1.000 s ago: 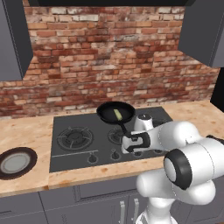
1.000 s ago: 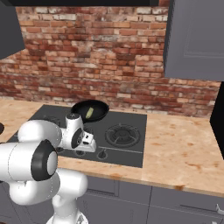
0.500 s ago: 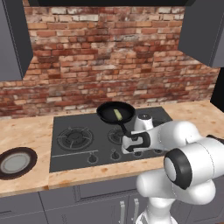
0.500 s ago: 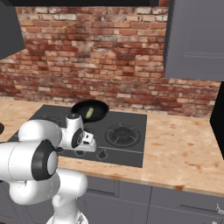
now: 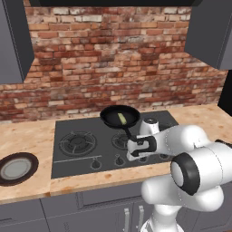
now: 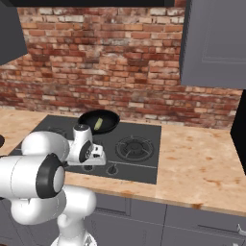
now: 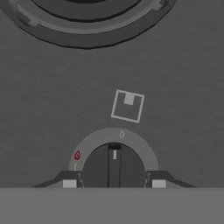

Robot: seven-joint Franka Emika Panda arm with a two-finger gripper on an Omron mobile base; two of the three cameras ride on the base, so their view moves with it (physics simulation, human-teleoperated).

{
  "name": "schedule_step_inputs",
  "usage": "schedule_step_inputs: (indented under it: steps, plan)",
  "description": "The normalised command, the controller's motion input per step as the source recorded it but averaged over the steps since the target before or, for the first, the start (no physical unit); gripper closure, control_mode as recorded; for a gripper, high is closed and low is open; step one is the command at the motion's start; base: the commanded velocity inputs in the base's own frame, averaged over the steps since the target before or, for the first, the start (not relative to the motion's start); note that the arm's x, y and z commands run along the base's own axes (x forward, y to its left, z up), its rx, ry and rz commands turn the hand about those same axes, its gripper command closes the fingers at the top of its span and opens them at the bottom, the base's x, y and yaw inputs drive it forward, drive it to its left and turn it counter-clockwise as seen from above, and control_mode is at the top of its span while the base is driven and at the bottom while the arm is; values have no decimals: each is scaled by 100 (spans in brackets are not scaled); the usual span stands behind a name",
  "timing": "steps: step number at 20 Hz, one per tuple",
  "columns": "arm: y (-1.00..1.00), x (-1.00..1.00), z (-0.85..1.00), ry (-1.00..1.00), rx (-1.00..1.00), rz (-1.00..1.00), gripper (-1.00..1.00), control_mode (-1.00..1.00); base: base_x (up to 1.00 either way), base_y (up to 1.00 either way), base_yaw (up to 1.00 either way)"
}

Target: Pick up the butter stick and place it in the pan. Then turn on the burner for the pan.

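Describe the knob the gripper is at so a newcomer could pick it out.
On the dark stovetop set in the wooden counter, look along the front edge at the row of small round knobs. It is the knob between the gripper fingertips, just in front of the empty front middle burner, behind which is the pan with the butter stick.

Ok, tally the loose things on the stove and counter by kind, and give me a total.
pan: 1
butter stick: 1
plate: 1
Total: 3
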Motion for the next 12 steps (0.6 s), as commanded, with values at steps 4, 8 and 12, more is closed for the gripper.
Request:
schedule_step_inputs:
  steps: [4, 8, 12]
  plan:
    - [0, 0, -2, 3, 0, 16, 100, -100, 0, 0, 0]
    - [0, 0, -2, 4, 0, 16, 100, -100, 0, 0, 0]
    - [0, 0, -3, 6, 0, 16, 100, -100, 0, 0, 0]
